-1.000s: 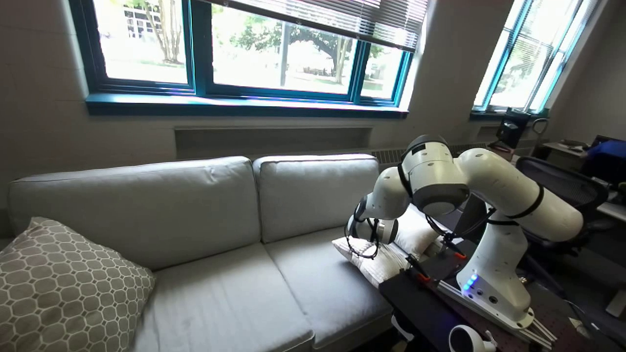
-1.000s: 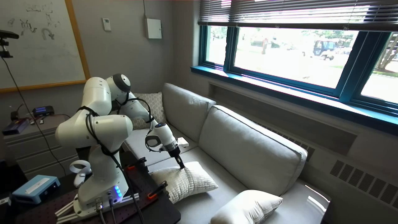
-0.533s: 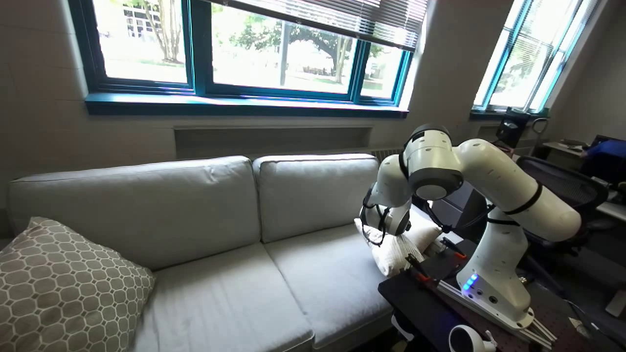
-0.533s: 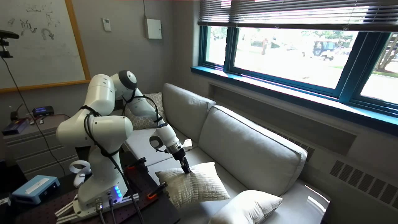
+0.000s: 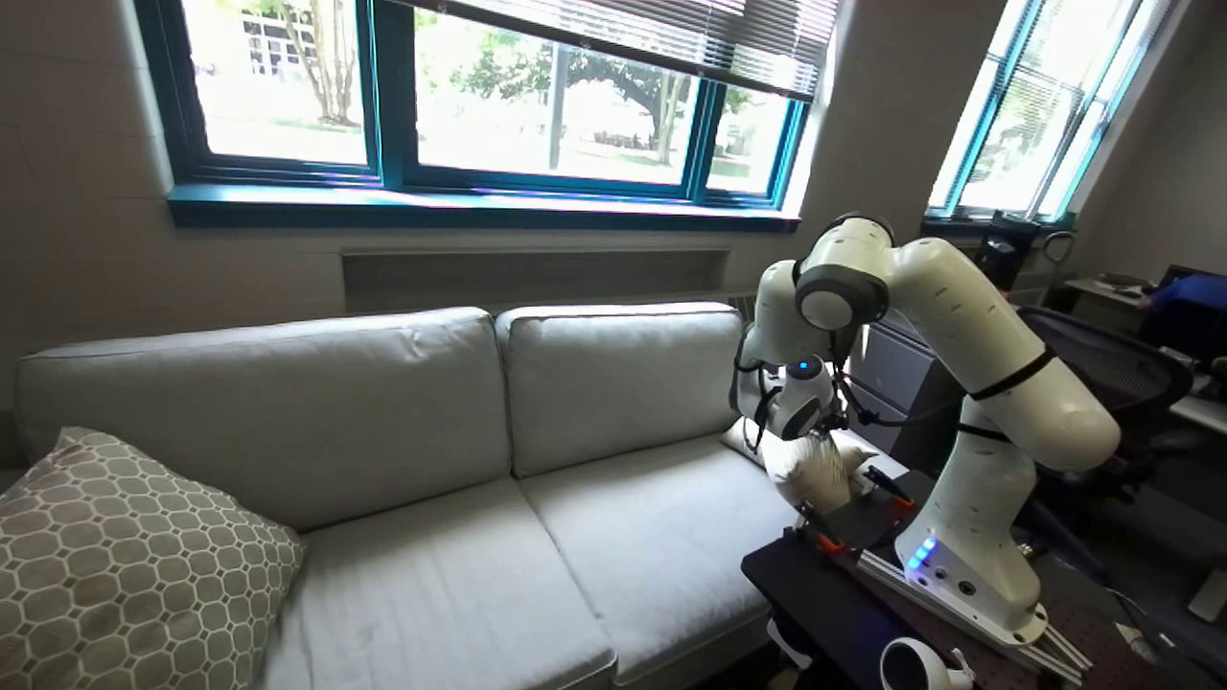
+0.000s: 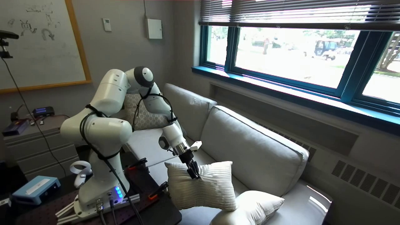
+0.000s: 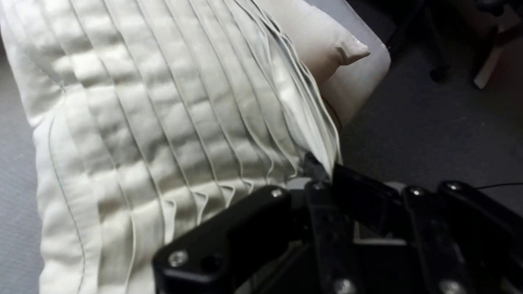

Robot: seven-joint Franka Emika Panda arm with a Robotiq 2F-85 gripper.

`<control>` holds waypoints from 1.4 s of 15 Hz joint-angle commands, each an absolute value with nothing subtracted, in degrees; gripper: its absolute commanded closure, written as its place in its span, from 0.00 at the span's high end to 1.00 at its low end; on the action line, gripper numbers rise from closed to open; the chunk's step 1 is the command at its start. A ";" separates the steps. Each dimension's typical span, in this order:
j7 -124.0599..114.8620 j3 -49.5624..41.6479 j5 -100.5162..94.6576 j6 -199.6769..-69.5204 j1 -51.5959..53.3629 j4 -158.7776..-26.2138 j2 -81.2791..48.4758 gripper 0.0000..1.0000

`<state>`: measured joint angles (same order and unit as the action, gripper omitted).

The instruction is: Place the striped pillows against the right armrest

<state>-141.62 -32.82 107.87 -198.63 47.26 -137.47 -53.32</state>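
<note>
At the far left of an exterior view I have a whiteboard (image 6: 40,40), with a grey drawer cabinet (image 6: 29,157) below it. A blue box (image 6: 36,189) and a white controller (image 6: 80,181) are near my arm (image 6: 107,131), which stands on a black table (image 6: 162,212) and extends out over the sofa seat (image 6: 143,143). Past it, at the sofa's far end, sits the lattice-patterned pillow (image 6: 143,117). Next comes my gripper (image 6: 195,175), clamped on a fold of the striped pillow (image 6: 204,192), which is tilted, nearly upright, gripped near its upper edge; in the wrist view its pleats gather toward my grip. I cannot tell whether its lower edge bears on the seat. The back cushion (image 6: 250,153) is behind it. Farther right, the second pillow (image 6: 250,207) lies between the held one and the right armrest (image 6: 304,203); whether it touches either, I cannot tell.
</note>
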 commanded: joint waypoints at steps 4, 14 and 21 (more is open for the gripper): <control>-121.82 -42.76 126.81 -198.16 52.25 -136.17 -58.65 0.02; -102.55 -50.90 143.39 -200.72 59.72 -135.55 -68.82 0.02; -88.74 -52.59 140.69 -199.44 60.88 -132.02 -70.44 0.02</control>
<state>-94.80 -51.03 142.63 -197.69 59.66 -134.65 -71.93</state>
